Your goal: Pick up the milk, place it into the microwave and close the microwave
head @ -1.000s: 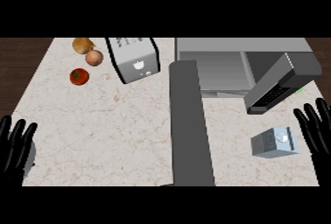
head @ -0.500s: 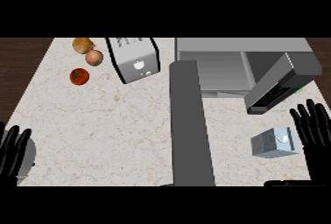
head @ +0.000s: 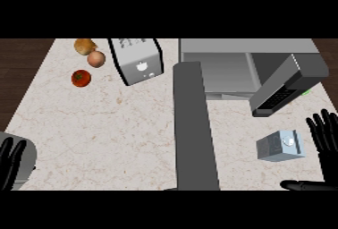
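There is a single view, taken from the robot's head and aimed steeply down onto the pale stone surface (head: 119, 134). It sits high enough to take in most of the top: the dark floor shows past the left edge, the microwave (head: 244, 67) with its open door (head: 287, 85) fills the upper right, and the toaster (head: 137, 60) lies near the top centre. The left hand (head: 10, 163) and right hand (head: 325, 134) enter at the lower corners, each cut by the frame's edge.
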